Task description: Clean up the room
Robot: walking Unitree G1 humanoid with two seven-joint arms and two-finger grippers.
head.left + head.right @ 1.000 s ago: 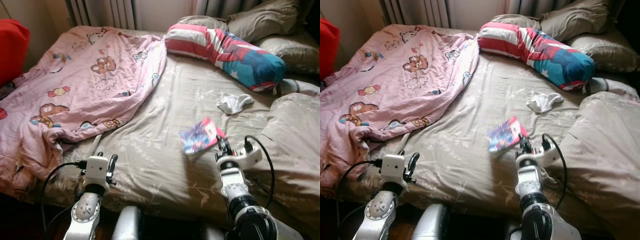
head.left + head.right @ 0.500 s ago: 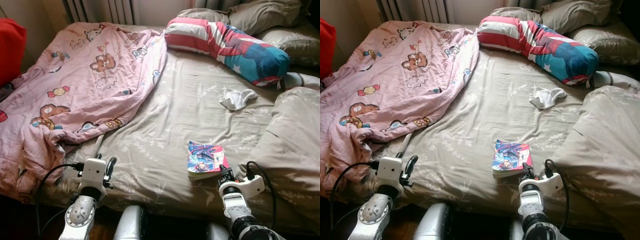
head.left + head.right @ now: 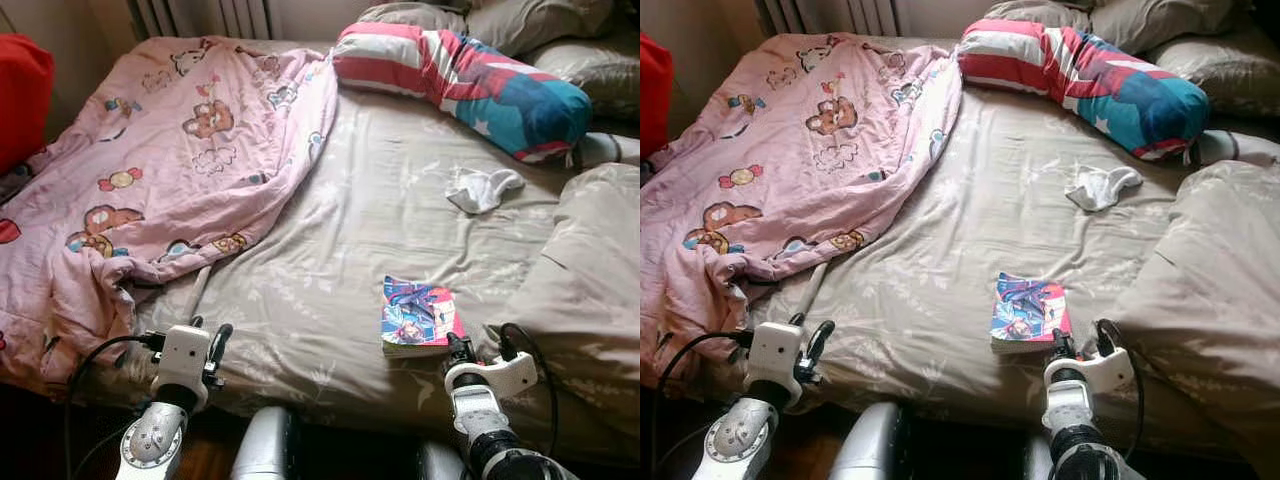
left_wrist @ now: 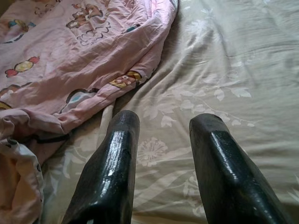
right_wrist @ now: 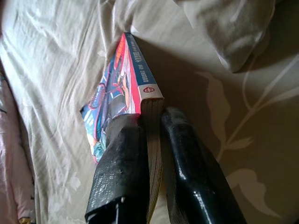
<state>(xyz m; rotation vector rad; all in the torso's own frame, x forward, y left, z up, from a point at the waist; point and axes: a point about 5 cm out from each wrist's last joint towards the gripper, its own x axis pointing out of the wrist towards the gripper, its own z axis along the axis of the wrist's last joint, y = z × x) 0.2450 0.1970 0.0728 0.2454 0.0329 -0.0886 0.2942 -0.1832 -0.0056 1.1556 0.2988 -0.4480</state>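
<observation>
Right tool (image 5: 149,154): closed on the near edge of the paperback, one black finger on the cover, the other under the pages.
Paperback (image 3: 417,314): now tilted low at the bed sheet (image 3: 350,230), near edge held up, near right, colourful cover up; a second ago raised off the sheet and tilted, so brought down and drawn nearer since then.
Meaning for the task: book lowered but not released; probably a re-grip or a pause before carrying it off, not a finished step.
Left tool (image 4: 161,154): spread wide, holding nothing, hovering over the near left part of the sheet, just beside the pink quilt's hem; much as it was a second ago.
Pink quilt (image 3: 170,170): bear and candy print, rumpled over the left half of the bed, unfolded.
White sock (image 3: 483,189): loose on the sheet, far right, well apart from the book.
Striped bolster pillow (image 3: 470,85): red, white and teal, lying across the far side.
Beige duvet (image 3: 590,270): bunched at the right, just beside the book.
Left to do: book, sock, quilt all untidied.
</observation>
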